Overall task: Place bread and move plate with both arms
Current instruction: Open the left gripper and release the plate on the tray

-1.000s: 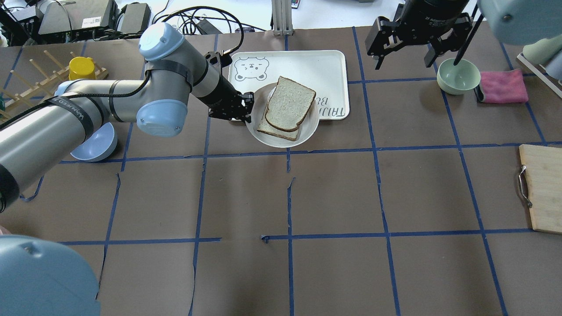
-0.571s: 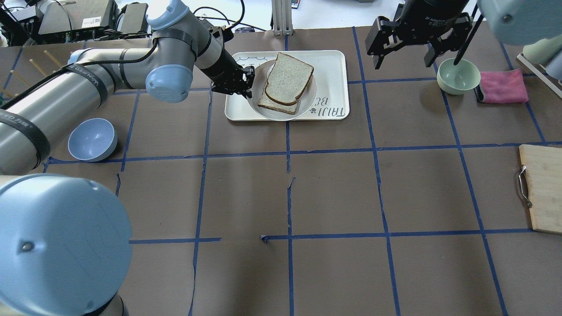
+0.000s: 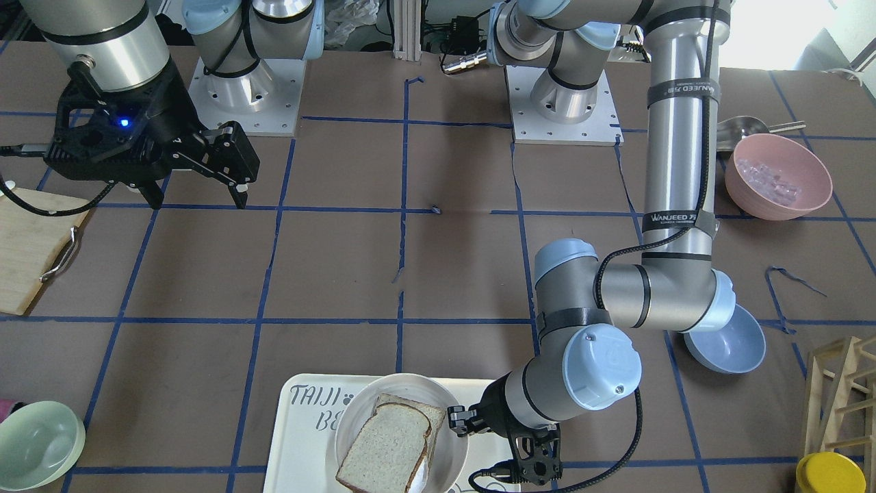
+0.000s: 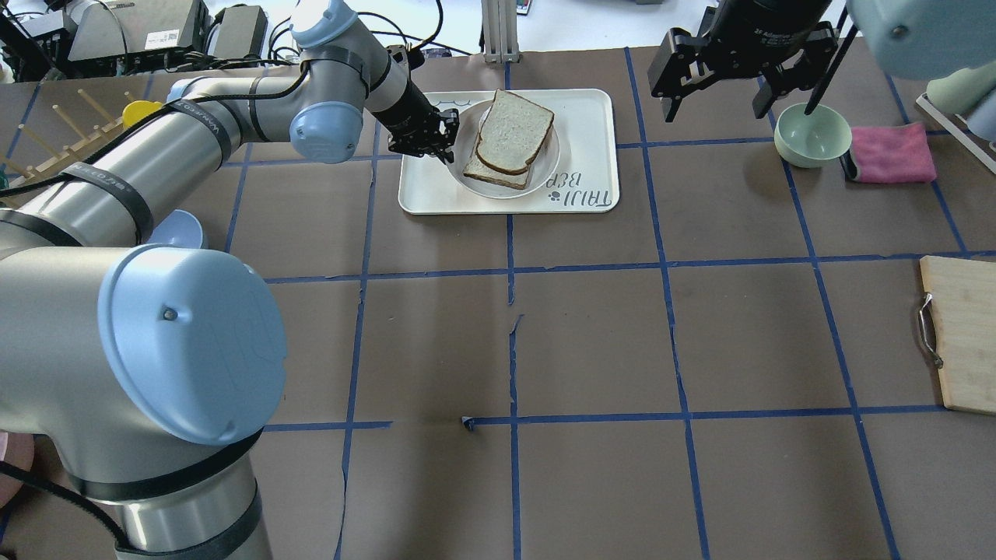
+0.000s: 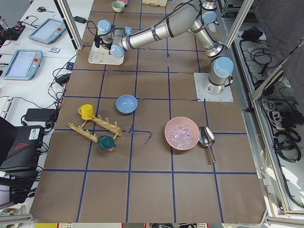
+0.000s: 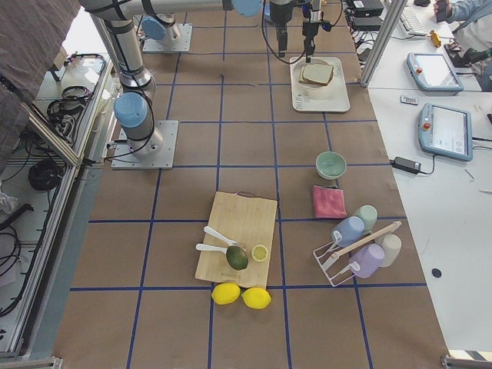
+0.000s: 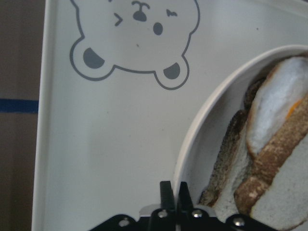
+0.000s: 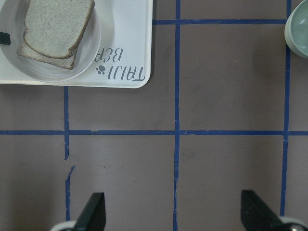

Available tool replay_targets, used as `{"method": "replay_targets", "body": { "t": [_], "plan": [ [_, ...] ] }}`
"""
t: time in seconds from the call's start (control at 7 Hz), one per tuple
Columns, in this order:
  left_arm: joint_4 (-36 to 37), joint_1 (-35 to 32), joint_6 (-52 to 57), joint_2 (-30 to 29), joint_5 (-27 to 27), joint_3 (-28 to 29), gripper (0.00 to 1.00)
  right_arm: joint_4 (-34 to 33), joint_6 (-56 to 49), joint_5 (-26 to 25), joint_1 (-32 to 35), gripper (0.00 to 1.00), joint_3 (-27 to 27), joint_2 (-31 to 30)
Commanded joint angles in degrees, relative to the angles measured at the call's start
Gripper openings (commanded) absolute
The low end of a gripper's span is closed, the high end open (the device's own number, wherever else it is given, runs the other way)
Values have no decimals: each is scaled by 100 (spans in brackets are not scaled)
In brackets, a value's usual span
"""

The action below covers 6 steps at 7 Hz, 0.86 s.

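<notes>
The off-white plate (image 4: 542, 176) is over the white bear tray (image 4: 591, 117), near its left half. On it lies the bread (image 4: 516, 129), pale with a dark crust, on top of a tanner slice (image 4: 489, 173). My left gripper (image 4: 445, 148) is shut on the plate's left rim; the left wrist view shows the fingertips (image 7: 167, 192) pinched on the rim (image 7: 202, 125), with the bread (image 7: 279, 96) beside them. My right gripper (image 4: 716, 82) is open and empty, held high at the back right, and it looks down on the plate (image 8: 91, 48).
A green bowl (image 4: 811, 134) and a pink cloth (image 4: 891, 153) lie at the back right. A wooden cutting board (image 4: 961, 334) is at the right edge. A blue bowl (image 4: 177, 229) and a wooden rack with a yellow cup (image 4: 140, 113) are at the left.
My left gripper has carried the plate with both slices away from the tray's front edge, farther back onto the tray. The right gripper has not moved.
</notes>
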Motion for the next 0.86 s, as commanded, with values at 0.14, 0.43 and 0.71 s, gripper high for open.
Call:
{"method": "replay_targets", "body": {
  "t": [0.14, 0.43, 0.71],
  "plan": [
    [11, -8, -103, -118, 13, 3, 66, 12, -9, 0, -79, 100, 9, 0],
    [-119, 0, -174, 83, 22, 29, 100, 39, -9, 9, -123, 100, 9, 0],
    [-822, 166, -95, 530, 57, -41, 100, 48, -9, 9, -132, 100, 9, 0]
  ]
}}
